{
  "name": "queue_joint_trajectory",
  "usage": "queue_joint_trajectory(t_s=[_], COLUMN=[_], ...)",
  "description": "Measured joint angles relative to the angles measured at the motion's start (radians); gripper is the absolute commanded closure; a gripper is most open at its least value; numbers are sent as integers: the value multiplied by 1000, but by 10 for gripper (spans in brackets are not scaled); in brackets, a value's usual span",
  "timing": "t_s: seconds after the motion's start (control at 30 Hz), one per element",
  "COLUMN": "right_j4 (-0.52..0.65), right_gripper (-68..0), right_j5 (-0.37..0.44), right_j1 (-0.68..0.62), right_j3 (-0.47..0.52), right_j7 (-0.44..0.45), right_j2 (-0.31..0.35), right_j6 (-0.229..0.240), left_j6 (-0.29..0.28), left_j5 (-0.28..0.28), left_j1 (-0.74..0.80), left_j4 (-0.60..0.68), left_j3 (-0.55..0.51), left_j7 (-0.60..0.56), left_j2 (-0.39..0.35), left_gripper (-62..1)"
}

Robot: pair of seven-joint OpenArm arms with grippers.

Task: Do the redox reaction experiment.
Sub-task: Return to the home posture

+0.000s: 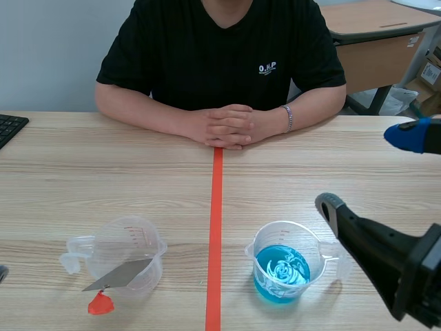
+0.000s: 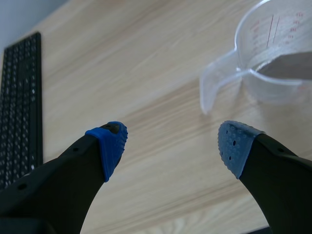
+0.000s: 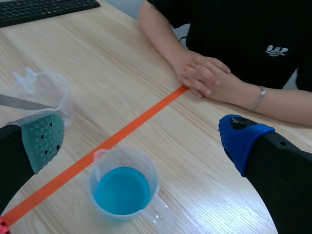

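Note:
A clear measuring cup (image 1: 129,252) stands left of the tape line, and a grey metal strip (image 1: 118,274) with a red end (image 1: 100,303) leans out of it. Right of the line a second clear cup (image 1: 284,267) holds blue liquid. My right gripper (image 1: 368,169) hangs open above and to the right of the blue cup (image 3: 124,187). My left gripper (image 2: 173,146) is open over bare table, with the empty cup (image 2: 273,53) and its handle ahead to the right. The strip (image 3: 19,102) also shows in the right wrist view.
A person sits across the table with clasped hands (image 1: 227,127) resting near the far end of the orange tape line (image 1: 215,227). A black keyboard (image 1: 10,127) lies at the far left edge, seen beside my left gripper as the keyboard (image 2: 19,112).

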Motion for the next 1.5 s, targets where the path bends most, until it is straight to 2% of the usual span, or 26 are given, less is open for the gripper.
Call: queue_joint_trajectory(t_s=[0.13,0.23,0.37,0.5,0.67,0.73,0.9,1.03,1.23,1.5], right_j4=[0,0,0,0,0,0,0,0,0,0], right_gripper=[-679,-679,-679,-679,-679,-679,-679,-679,-679,-679], right_j5=[13,35,35,50,53,55,57,57,57,57], right_j1=[0,1,3,3,3,3,3,3,3,3], right_j3=[25,34,35,35,35,35,35,35,35,35], right_j7=[-6,-24,-31,-38,-43,-46,-47,-47,-47,-47], right_j2=[0,0,0,0,0,0,0,0,0,0], right_j6=[-6,-6,-10,-20,-28,-29,-29,-29,-29,-29], left_j6=[-11,-32,-76,-110,-114,-136,-155,-165,-165,-165], left_j5=[-60,-99,-100,-100,-100,-100,-99,-100,-100,-100], left_j1=[-72,-119,-177,-249,-367,-406,-489,-550,-612,-613], left_j4=[0,0,0,0,0,0,-1,-1,-1,-1], left_j3=[0,5,56,145,244,277,375,431,483,495], left_j7=[-5,-4,-5,-5,11,18,68,92,125,144], left_j2=[-59,-103,-168,-215,-216,-215,-210,-210,-193,-188], left_gripper=[-421,-462,-527,-543,-543,-543,-619,-623,-623,-623])
